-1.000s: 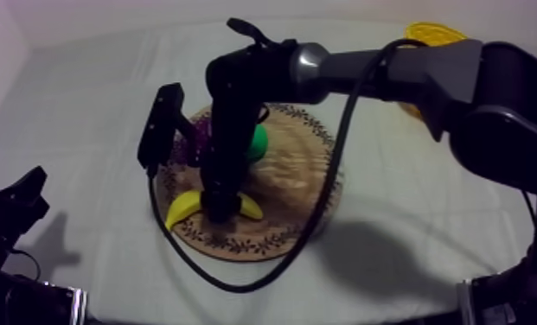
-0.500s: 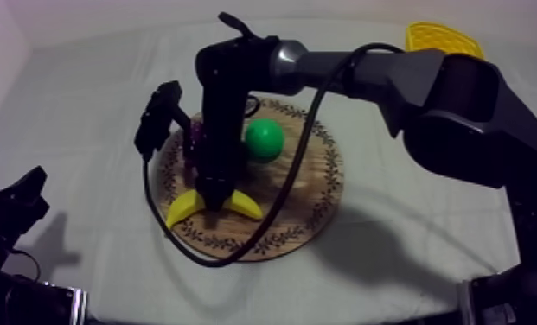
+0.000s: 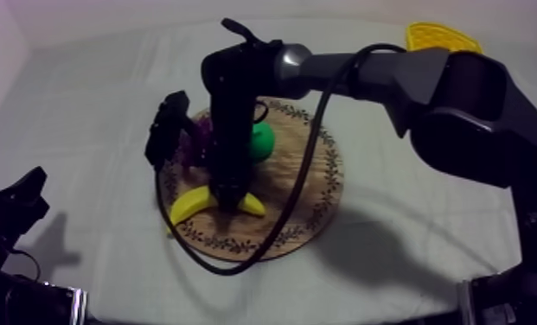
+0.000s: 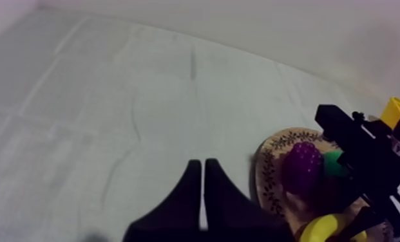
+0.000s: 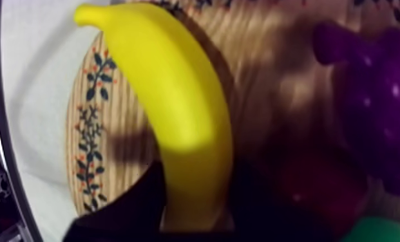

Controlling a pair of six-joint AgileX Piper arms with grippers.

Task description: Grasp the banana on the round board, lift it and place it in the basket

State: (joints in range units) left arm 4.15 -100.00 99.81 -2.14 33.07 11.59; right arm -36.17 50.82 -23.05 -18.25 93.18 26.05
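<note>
Right gripper [image 3: 229, 201]: fingers closing around curved yellow toy banana [image 5: 176, 109] mid-length | above round wooden board with patterned rim [image 3: 310, 186] | left gripper [image 4: 201, 168]: fingers together, empty

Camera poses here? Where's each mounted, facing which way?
Top: above the table, slanted down on the wooden board, banana and yellow basket; right arm over the board, right tool at the banana, left tool low at left.
Left wrist: on the left arm, facing across the table toward the board; own tool shut.
Right wrist: on the right arm, close over the banana; own tool closing on it.
Shared: all three see banana and board.
</note>
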